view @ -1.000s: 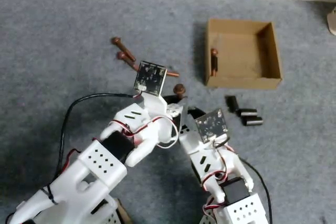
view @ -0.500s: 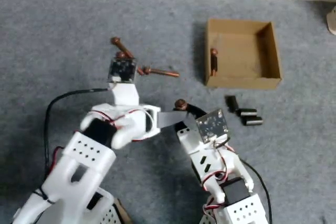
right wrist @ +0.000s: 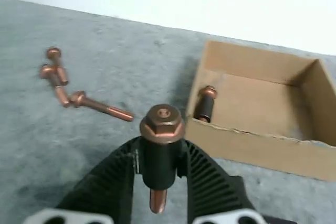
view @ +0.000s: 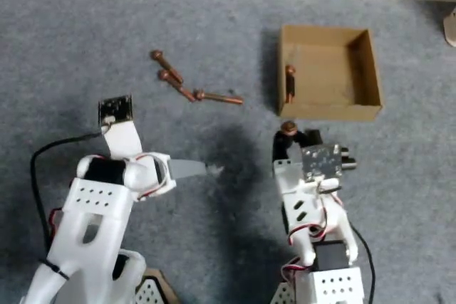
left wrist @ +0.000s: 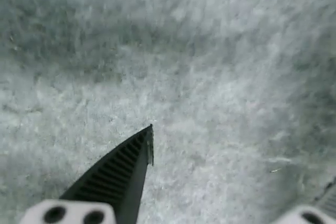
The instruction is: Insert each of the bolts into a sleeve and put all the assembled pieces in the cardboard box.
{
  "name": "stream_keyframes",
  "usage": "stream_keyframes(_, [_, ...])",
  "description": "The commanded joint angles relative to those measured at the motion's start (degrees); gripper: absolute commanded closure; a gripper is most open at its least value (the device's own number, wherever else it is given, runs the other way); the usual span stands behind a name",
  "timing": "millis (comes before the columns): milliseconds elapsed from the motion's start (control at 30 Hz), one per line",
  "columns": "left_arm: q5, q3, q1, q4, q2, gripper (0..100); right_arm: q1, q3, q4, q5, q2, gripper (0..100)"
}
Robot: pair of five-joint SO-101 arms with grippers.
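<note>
The right pincer (right wrist: 160,156) is clamped on a sleeve (right wrist: 159,167) holding a bolt (right wrist: 162,123), now nearer the cardboard box (view: 328,110). The left pincer (left wrist: 241,156), wide apart and empty, has swung toward the surface's (view: 235,12) left edge.

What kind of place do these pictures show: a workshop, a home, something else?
Probably a robot test bench: a grey felt-like tabletop, a plain white wall behind, two small robot arms, and a cardboard box with loose bolts nearby.
</note>
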Motion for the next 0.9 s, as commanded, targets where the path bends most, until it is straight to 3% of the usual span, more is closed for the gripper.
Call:
stream_keyframes(0, [-0.35,0.13,-0.57,-0.7,-0.48,51,3.38,-0.92,-1.71,0.35,1.1,99.4])
stream_keyframes(200, [-0.09,2.42,-0.48,-3.96,-0.4,51,6.55,-10.95,-1.98,0.18,18.77,99.4])
stream_keyframes(600, [-0.09,5.85,-0.48,-9.67,-0.31,52,12.7,-49.54,-1.89,0.09,62.73,99.4])
stream_keyframes(867, [-0.44,7.43,-0.57,-15.21,-0.31,68,12.7,-70.73,-1.71,0.35,84.62,99.4])
